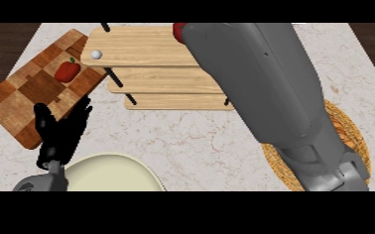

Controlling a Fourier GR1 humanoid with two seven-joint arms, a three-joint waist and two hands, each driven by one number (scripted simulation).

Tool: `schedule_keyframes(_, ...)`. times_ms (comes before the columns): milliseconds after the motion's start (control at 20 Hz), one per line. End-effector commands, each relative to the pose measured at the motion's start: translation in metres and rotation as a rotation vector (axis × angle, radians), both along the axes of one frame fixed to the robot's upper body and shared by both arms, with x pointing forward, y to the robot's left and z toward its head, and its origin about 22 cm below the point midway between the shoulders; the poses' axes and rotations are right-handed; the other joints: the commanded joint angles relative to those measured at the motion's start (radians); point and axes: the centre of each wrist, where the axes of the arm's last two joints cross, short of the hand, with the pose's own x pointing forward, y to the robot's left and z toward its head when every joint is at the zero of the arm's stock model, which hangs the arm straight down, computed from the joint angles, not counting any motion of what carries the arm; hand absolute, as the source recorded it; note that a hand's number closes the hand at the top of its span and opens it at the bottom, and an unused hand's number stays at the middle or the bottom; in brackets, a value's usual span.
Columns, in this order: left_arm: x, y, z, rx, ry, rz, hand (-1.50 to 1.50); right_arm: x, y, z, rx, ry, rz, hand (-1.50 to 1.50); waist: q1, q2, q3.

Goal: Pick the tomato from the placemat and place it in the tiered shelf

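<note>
A sliver of the red tomato (178,32) peeks out at the top edge, beside the far end of my right forearm (256,79), over the back of the wooden tiered shelf (147,54). The forearm stretches from the lower right across the shelf and hides my right hand, so whether the tomato is held or rests on the shelf cannot be told. The woven placemat (350,129) lies at the right, mostly under the forearm. My left hand (62,129) rests open at the lower left, fingers up.
A checkered cutting board (36,94) at the left carries a red pepper (67,71). On the shelf's top tier is a small white knob (96,54). A cream plate (110,173) lies at the bottom, near my left hand.
</note>
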Motion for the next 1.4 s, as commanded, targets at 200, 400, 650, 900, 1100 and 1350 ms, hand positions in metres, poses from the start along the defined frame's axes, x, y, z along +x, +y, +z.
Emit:
schedule_keyframes(200, -0.008, -0.016, -0.021, -0.023, 0.042, 0.003, 0.0, -0.003, -0.012, 0.005, 0.329, -0.039, 0.004, -1.5, 0.003, 0.002, -0.003)
schedule_keyframes(400, -0.013, -0.011, -0.019, 0.0, 0.026, -0.018, 0.0, -0.009, -0.027, 0.027, 0.478, -0.086, 0.004, -1.5, -0.003, 0.0, -0.003)
schedule_keyframes(650, -0.009, -0.015, -0.011, -0.012, 0.03, -0.002, 0.0, -0.012, -0.038, 0.034, 0.492, -0.222, -0.157, -1.5, -0.01, -0.003, -0.003)
schedule_keyframes(900, -0.007, 0.004, -0.005, -0.007, 0.022, 0.012, 0.0, -0.011, -0.114, 0.042, 0.549, -0.283, -0.329, -1.5, -0.026, -0.006, -0.002)
schedule_keyframes(1100, -0.012, 0.017, -0.005, -0.006, 0.042, 0.044, 0.0, -0.041, -0.142, 0.043, 0.642, -0.296, -0.368, -1.5, -0.037, -0.012, -0.002)
schedule_keyframes(1350, -0.012, 0.002, -0.013, -0.009, 0.033, 0.022, 0.0, -0.073, -0.206, 0.054, 0.638, -0.251, -0.333, -1.5, -0.036, -0.009, -0.002)
